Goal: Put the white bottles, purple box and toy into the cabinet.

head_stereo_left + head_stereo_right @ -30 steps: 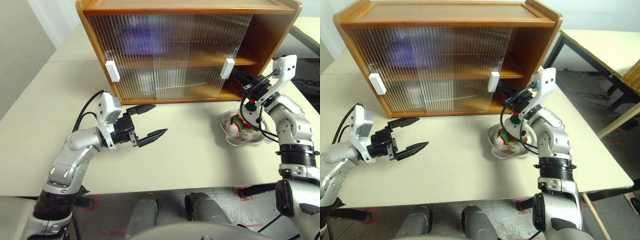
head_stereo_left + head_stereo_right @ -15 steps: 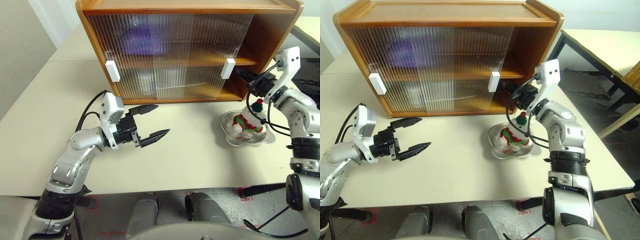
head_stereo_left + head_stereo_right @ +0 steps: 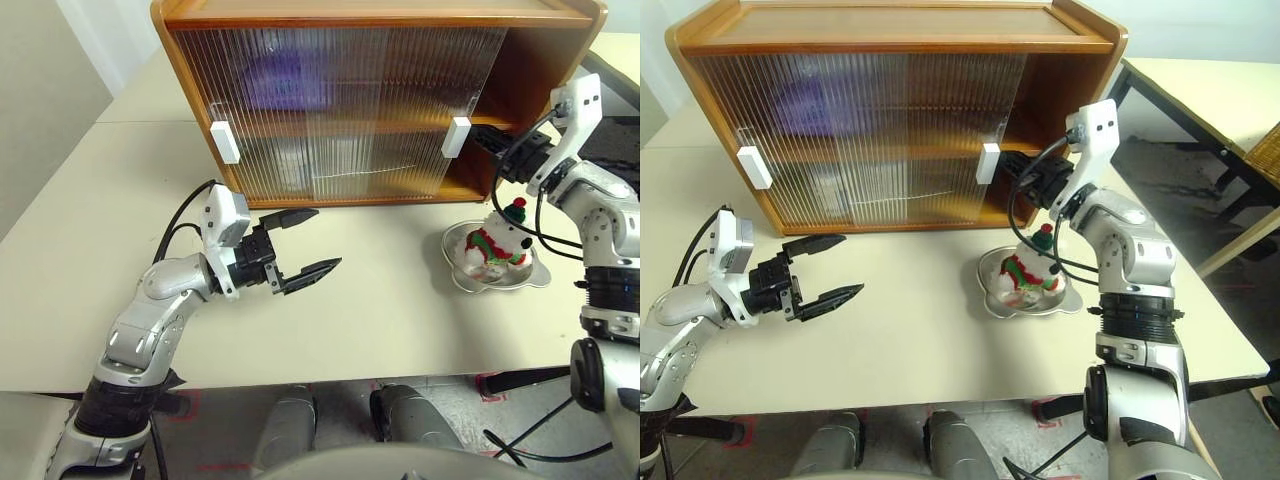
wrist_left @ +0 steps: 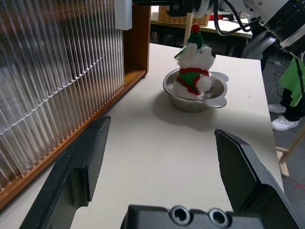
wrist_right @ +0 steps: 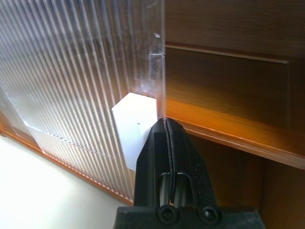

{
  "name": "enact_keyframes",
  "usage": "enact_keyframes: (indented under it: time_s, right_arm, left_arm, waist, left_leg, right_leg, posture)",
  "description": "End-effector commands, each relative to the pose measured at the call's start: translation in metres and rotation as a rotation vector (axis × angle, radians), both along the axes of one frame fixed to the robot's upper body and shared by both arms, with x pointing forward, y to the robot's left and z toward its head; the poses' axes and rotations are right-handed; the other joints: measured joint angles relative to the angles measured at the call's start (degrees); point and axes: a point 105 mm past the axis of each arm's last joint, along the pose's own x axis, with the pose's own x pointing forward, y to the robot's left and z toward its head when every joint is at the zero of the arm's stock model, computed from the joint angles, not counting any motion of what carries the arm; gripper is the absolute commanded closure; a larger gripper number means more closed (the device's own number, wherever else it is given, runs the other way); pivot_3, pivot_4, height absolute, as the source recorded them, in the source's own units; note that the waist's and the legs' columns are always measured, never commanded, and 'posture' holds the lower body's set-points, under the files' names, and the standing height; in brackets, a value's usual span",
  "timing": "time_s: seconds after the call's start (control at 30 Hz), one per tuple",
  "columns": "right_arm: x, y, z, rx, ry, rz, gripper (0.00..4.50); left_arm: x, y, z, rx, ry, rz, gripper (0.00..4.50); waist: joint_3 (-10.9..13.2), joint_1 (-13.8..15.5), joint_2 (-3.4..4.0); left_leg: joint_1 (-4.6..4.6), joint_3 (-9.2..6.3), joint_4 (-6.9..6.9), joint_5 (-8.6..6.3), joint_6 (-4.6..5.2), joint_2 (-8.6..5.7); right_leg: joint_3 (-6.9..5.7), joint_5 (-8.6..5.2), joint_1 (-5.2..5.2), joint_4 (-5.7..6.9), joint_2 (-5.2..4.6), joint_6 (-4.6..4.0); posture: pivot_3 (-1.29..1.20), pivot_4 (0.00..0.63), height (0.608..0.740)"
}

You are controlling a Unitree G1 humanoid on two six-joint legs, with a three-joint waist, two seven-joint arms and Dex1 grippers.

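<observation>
The right gripper (image 3: 480,142) has risen to the door handle (image 3: 456,136).

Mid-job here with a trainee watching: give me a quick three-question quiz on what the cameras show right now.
1. True or false: the toy is already in the cabinet.
2. Which gripper has its fingers shut? A) left B) right C) both
3. Fill in: the right gripper's tip is next to the door's white ____.

Key:
1. False; it sits in a metal dish on the table.
2. B; the left is open.
3. handle
</observation>
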Motion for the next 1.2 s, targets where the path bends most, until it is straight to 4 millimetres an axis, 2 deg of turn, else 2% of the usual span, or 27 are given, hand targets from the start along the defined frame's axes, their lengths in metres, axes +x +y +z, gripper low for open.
enact_keyframes:
  time_s: [0.03, 0.23, 0.5, 0.83, 1.2]
  right_arm:
    - [-0.002, 0.013, 0.006, -0.002, -0.006, 0.04, 4.46]
    - [-0.003, 0.019, 0.008, 0.004, -0.006, 0.058, 4.46]
    - [-0.006, 0.033, 0.011, 0.013, -0.001, 0.094, 4.46]
    - [-0.007, 0.049, 0.016, 0.021, 0.013, 0.14, 4.46]
    - [-0.009, 0.07, 0.011, 0.052, 0.032, 0.198, 4.46]
  left_arm:
    - [-0.007, -0.004, 0.006, -0.007, -0.034, -0.04, 0.0]
    - [-0.007, -0.004, 0.022, -0.126, -0.064, -0.027, 0.0]
    - [-0.006, -0.003, 0.03, -0.15, -0.086, -0.024, 0.0]
    - [-0.008, -0.005, 0.034, -0.164, -0.094, -0.024, 0.0]
    - [-0.01, -0.005, 0.038, -0.196, -0.085, -0.011, 0.0]
  waist:
    - [0.0, 0.03, 0.0]
    - [0.0, 0.1, 0.0]
    - [0.0, 0.13, 0.0]
    - [0.0, 0.27, 0.0]
    - [0.01, 0.45, 0.01]
  left_leg:
    - [0.0, 0.0, 0.0, 0.0, 0.0, 0.0]
    - [0.0, 0.02, 0.0, 0.0, 0.0, 0.0]
    - [0.03, 0.08, 0.03, 0.01, 0.01, -0.03]
    - [0.03, 0.08, 0.07, 0.02, 0.01, -0.01]
    - [0.05, 0.08, 0.05, 0.03, 0.0, -0.01]
  right_leg:
    - [-0.01, 0.0, 0.0, 0.0, 0.0, 0.0]
    - [-0.03, 0.0, 0.01, 0.0, 0.0, 0.02]
    - [-0.08, 0.01, 0.0, 0.08, 0.08, 0.03]
    - [-0.07, 0.02, 0.0, 0.09, 0.07, 0.05]
    - [-0.06, 0.0, -0.01, 0.12, 0.08, 0.03]
  posture:
    - [-0.02, 0.086, 0.74]
    - [-0.02, 0.082, 0.74]
    - [-0.02, 0.084, 0.74]
    - [0.0, 0.093, 0.74]
    - [0.02, 0.099, 0.74]
